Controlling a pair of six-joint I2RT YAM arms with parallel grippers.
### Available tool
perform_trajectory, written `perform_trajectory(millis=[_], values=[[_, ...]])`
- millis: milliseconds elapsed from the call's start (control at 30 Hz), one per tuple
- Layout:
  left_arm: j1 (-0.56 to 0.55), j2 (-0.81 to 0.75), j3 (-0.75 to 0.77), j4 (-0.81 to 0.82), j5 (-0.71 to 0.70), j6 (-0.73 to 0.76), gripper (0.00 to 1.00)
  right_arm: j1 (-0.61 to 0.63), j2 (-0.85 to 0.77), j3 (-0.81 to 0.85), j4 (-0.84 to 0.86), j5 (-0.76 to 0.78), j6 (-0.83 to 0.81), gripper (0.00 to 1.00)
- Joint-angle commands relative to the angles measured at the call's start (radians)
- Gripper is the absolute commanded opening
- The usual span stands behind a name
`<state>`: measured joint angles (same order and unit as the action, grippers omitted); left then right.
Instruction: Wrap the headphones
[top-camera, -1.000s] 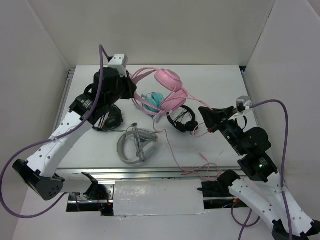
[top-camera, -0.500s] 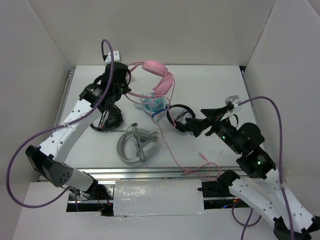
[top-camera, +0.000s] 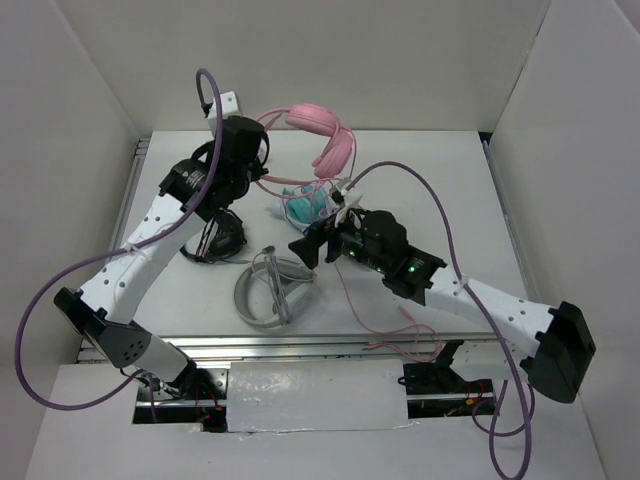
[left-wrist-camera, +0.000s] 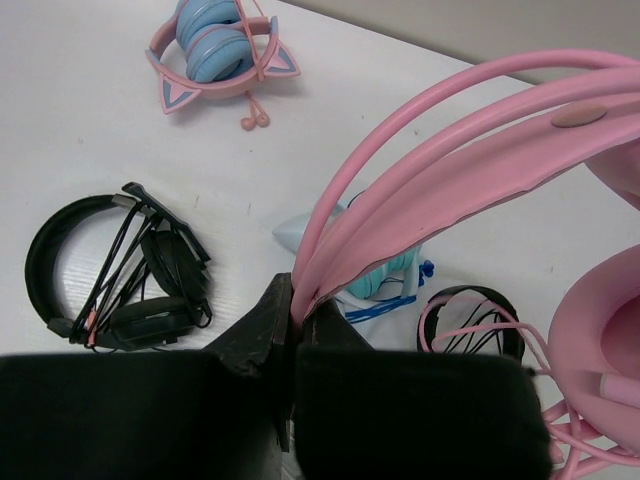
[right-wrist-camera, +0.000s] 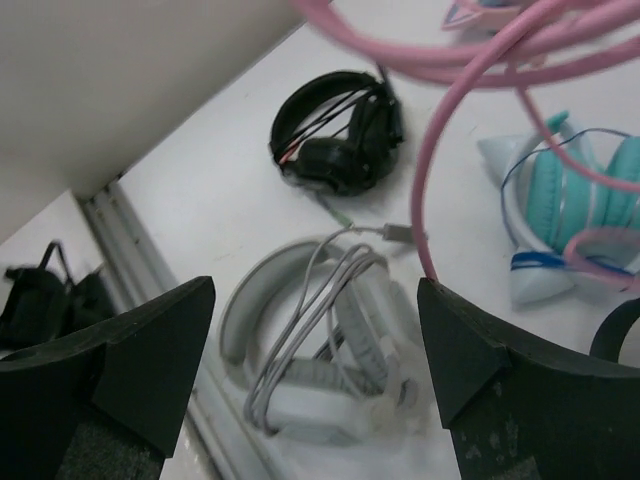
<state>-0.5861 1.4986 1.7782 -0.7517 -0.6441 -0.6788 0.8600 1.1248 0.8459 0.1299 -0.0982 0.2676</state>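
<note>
The headphones (top-camera: 322, 135) are all pink and hang above the back of the table. My left gripper (top-camera: 264, 172) is shut on their headband (left-wrist-camera: 450, 140), pinched between the jaws (left-wrist-camera: 298, 300). One big pink cup (left-wrist-camera: 600, 340) shows at the right of the left wrist view. Their thin pink cable (top-camera: 346, 292) trails down to the table's front edge. My right gripper (top-camera: 308, 245) is open above the grey headphones, with nothing between its fingers (right-wrist-camera: 315, 370). The cable (right-wrist-camera: 428, 200) hangs just beside its right finger (right-wrist-camera: 490, 360).
Grey-white headphones (top-camera: 270, 295) (right-wrist-camera: 330, 370) lie at front centre. A black headset (top-camera: 220, 240) (right-wrist-camera: 340, 135) is at the left. Teal headphones (top-camera: 305, 205) (right-wrist-camera: 570, 200) sit mid-table. A small pink pair with blue cups (left-wrist-camera: 220, 50) and a black on-ear pair (left-wrist-camera: 470, 320) lie nearby.
My right gripper opened and its arm swung left across the table to above the grey headphones. My left arm moved the pink headphones slightly toward the back.
</note>
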Motion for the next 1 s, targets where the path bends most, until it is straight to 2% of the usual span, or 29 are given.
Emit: perform_trajectory(millis=[0, 67, 100, 133, 167, 267, 300, 533, 733, 833, 867, 967], values=[[-0.018, -0.02, 0.064, 0.077, -0.02, -0.074, 0.0, 0.016, 0.077, 0.094, 0.186, 0.185, 0.01, 0.89], [-0.024, -0.037, 0.047, 0.084, -0.025, -0.074, 0.0, 0.017, 0.108, 0.113, 0.212, 0.262, 0.007, 0.82], [-0.024, -0.044, 0.044, 0.09, -0.025, -0.074, 0.0, 0.016, 0.128, 0.114, 0.223, 0.282, 0.001, 0.78], [-0.024, -0.05, 0.033, 0.094, -0.026, -0.071, 0.0, 0.016, 0.135, 0.114, 0.231, 0.291, -0.008, 0.71], [-0.026, -0.058, 0.03, 0.092, -0.032, -0.073, 0.0, 0.019, 0.139, 0.114, 0.24, 0.298, -0.017, 0.69], [-0.026, -0.075, 0.018, 0.1, -0.037, -0.065, 0.0, 0.02, 0.122, 0.114, 0.246, 0.273, -0.039, 0.34], [-0.026, -0.075, 0.017, 0.103, -0.043, -0.061, 0.0, 0.022, 0.095, 0.119, 0.231, 0.27, -0.034, 0.0], [-0.024, -0.043, 0.003, 0.097, -0.124, -0.048, 0.0, 0.031, -0.163, 0.136, -0.005, 0.285, -0.048, 0.0], [-0.02, -0.021, -0.043, 0.109, -0.109, -0.073, 0.0, -0.03, -0.484, 0.102, -0.153, 0.419, -0.01, 0.0], [-0.011, -0.009, -0.026, 0.095, -0.124, -0.076, 0.0, -0.068, -0.589, 0.094, -0.237, 0.555, 0.024, 0.0], [-0.005, -0.011, -0.028, 0.091, -0.124, -0.076, 0.0, -0.079, -0.611, 0.094, -0.262, 0.677, 0.038, 0.0], [0.015, -0.014, -0.023, 0.077, -0.13, -0.079, 0.0, -0.114, -0.651, 0.129, -0.372, 0.892, 0.138, 0.0]])
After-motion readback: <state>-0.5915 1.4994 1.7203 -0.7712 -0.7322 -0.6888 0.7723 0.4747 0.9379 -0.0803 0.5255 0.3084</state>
